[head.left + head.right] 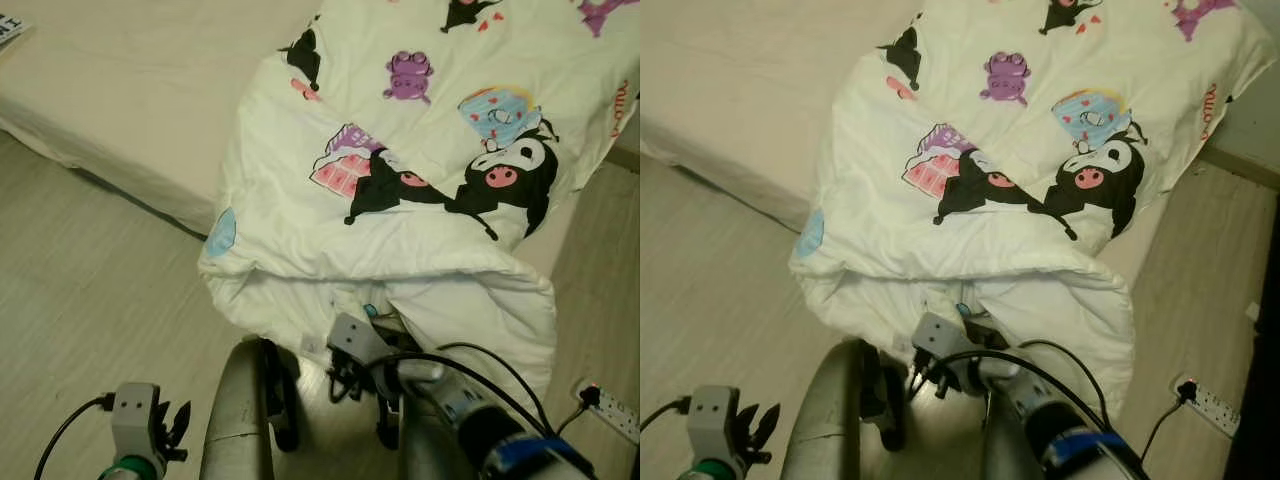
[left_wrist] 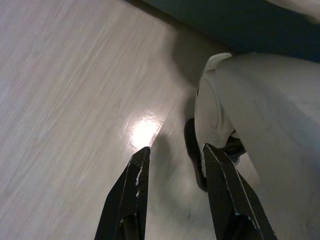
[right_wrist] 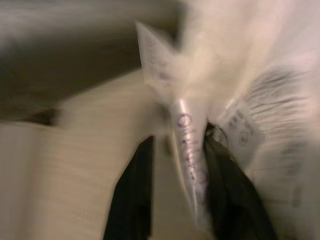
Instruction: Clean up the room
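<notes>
A white quilt [image 1: 420,200] printed with cartoon figures lies on the low mattress [image 1: 130,90], and its folded end hangs over the edge down to the floor. My right gripper [image 1: 345,372] is at that hanging lower edge. In the blurred right wrist view, its black fingers [image 3: 132,200] stand apart with a white care label [image 3: 187,145] of the quilt between them, close to one finger. My left gripper [image 2: 175,150] hangs low at my left side over the wooden floor [image 2: 65,75], open and holding nothing.
A white power strip [image 1: 610,410] with a black cable lies on the floor at the right. My own silver legs [image 1: 240,410] stand close against the mattress edge. A printed paper [image 1: 8,28] lies at the mattress's far left corner. Bare floor stretches to the left.
</notes>
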### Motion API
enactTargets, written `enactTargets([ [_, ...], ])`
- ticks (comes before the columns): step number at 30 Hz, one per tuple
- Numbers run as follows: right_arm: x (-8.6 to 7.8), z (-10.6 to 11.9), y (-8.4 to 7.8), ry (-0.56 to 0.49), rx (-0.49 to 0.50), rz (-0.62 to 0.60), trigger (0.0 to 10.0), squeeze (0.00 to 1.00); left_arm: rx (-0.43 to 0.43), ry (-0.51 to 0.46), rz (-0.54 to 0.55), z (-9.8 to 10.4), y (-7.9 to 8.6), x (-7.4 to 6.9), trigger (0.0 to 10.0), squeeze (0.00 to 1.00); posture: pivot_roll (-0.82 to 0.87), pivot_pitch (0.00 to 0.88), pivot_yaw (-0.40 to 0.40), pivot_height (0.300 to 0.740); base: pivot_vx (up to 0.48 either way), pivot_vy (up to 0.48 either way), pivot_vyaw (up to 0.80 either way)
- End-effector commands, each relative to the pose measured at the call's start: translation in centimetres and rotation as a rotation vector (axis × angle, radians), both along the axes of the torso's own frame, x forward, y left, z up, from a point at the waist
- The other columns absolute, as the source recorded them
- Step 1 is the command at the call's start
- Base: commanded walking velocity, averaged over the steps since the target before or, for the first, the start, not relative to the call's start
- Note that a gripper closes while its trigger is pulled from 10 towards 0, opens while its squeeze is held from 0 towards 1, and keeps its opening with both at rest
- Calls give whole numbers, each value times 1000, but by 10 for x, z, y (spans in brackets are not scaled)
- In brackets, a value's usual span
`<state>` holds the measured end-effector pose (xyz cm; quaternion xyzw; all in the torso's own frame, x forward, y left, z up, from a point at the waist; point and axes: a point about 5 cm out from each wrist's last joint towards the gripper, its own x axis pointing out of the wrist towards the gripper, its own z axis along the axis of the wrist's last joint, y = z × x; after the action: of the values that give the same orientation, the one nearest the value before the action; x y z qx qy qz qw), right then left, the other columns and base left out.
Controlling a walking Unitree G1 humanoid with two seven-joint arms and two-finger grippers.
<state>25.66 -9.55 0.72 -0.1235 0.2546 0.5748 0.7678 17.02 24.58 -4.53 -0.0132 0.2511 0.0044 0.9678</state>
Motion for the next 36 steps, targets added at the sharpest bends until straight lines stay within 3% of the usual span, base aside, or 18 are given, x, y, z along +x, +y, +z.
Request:
enactTargets([
  [1,-17,1,0,126,102,94,10000,1000,0,76,14,-11,2,-16,10000,0,-67,239,111,625,0,0,0],
  [4,-26,24,-16,238,230,199,10000,1000,11,64,47,-7,8,-5,10000,0,-87,204,102,625,0,0,0],
  [6,-26,24,-16,238,230,199,10000,1000,11,64,47,-7,8,-5,10000,0,-87,204,102,625,0,0,0],
  [13,-21,44,-39,254,318,164,10000,1000,69,26,187,7,40,10,10000,0,-115,132,83,625,0,0,0],
  [15,-8,56,-48,211,388,54,10000,1000,98,-3,262,17,59,14,10000,0,-123,115,83,625,0,0,0],
  [19,5,66,-56,165,467,-46,10000,1000,112,-38,290,26,70,17,10000,0,-128,104,83,625,0,0,0],
  [21,44,99,-88,6,707,-414,10000,1000,72,-236,292,57,81,43,10000,0,-138,79,83,625,0,0,0],
  [22,44,99,-88,6,707,-414,10000,1000,72,-236,292,57,81,43,10000,0,-138,79,83,625,0,0,0],
  [25,57,106,-102,-38,779,-582,10000,1000,52,-337,221,73,76,58,10000,0,-137,76,83,625,0,0,0],
  [26,66,108,-112,-54,818,-706,10000,43,71,-411,132,88,67,69,10000,0,-136,74,82,625,0,0,0],
  [27,70,109,-118,-59,841,-781,10000,43,88,-456,74,96,61,76,10000,0,-136,74,82,625,0,0,0],
  [29,70,109,-118,-59,841,-781,10000,43,88,-456,74,96,61,76,10000,0,-136,74,82,625,0,0,0],
  [31,80,104,-141,-95,855,-1070,10000,0,142,-609,-198,131,21,104,10000,0,-122,75,77,625,0,0,0],
  [32,80,104,-141,-95,855,-1070,10000,0,142,-609,-198,131,21,104,10000,0,-122,75,77,625,0,0,0],
  [33,80,99,-150,-110,837,-1197,10000,0,174,-670,-332,146,-2,114,10000,0,-122,79,77,625,0,0,0],
  [34,80,99,-150,-110,837,-1197,10000,0,174,-670,-332,146,-2,114,10000,0,-122,79,77,625,0,0,0],
  [35,76,87,-164,-116,767,-1370,10000,0,268,-765,-564,164,-49,124,10000,0,-131,89,89,625,0,0,0],
  [36,76,87,-164,-116,767,-1370,10000,0,268,-765,-564,164,-49,124,10000,0,-131,89,89,625,0,0,0],
])
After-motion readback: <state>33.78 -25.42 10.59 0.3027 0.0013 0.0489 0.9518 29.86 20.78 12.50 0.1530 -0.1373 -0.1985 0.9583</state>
